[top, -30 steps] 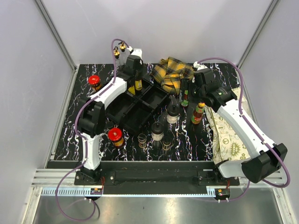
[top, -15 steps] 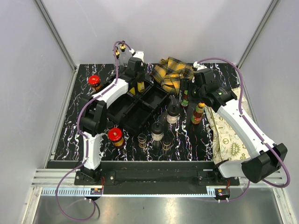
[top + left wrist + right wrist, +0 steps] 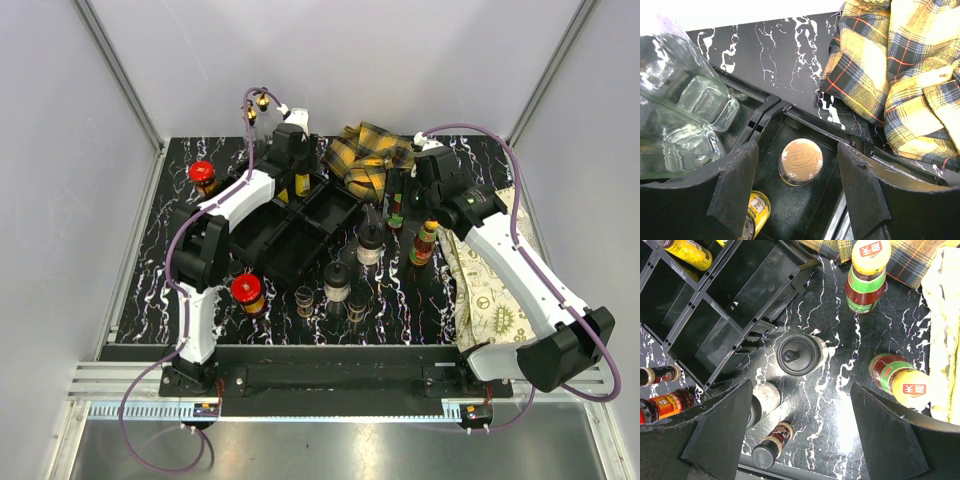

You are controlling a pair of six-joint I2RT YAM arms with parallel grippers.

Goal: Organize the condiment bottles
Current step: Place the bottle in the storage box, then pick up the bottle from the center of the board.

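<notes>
By the counter's (image 3: 170, 290) far edge, we hold the left end effector (image 3: 797, 149) released over a bottle (image 3: 800, 161); right end effector (image 3: 800, 392) released too.

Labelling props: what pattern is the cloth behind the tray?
The cloth is yellow plaid with dark and red lines, clearest in the left wrist view.

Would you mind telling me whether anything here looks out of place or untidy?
The yellow plaid cloth lies crumpled at the far side, its folds reaching the corner of the black divided tray; it looks dumped rather than folded. Nothing looks spilled or broken.
</notes>
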